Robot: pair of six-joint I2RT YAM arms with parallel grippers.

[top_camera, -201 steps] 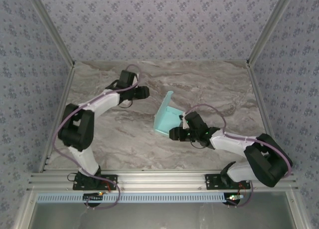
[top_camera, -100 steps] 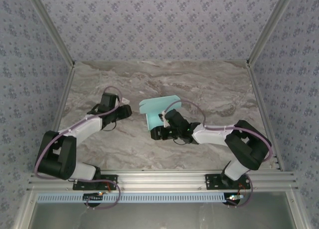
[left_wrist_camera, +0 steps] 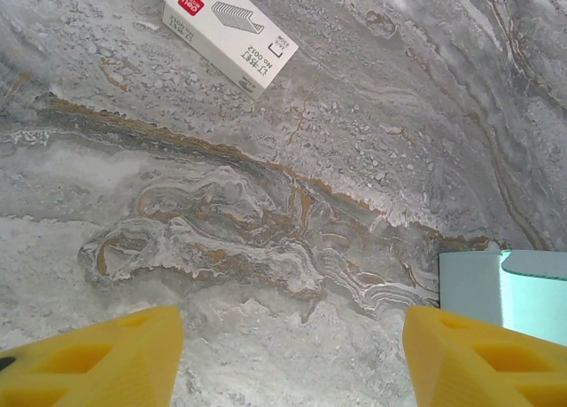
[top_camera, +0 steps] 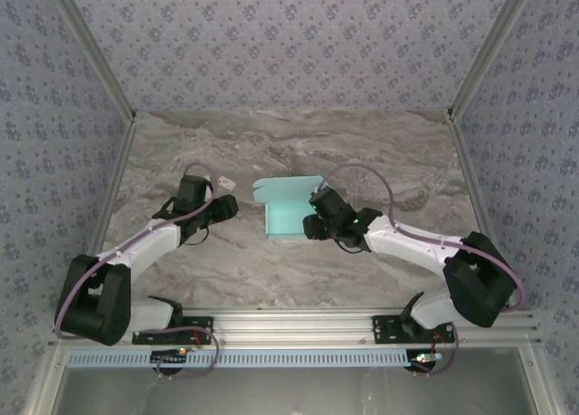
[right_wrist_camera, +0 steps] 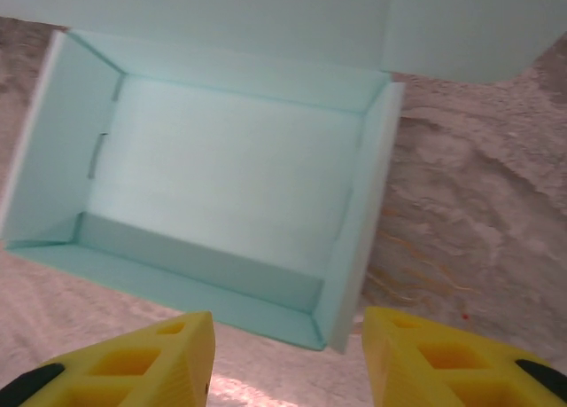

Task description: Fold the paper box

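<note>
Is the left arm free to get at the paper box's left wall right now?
Probably yes: only bare table lies between the left arm's fingers and the paper box, and the white staple box sits well off to one side.

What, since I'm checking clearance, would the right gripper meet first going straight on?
Most likely the paper box: its near corner sits just ahead of the open right gripper, though depth is unclear.

small white carton [left_wrist_camera: 229, 36] | print: "No.0012", partly legible | red logo [left_wrist_camera: 186, 1]: too small to read
</note>
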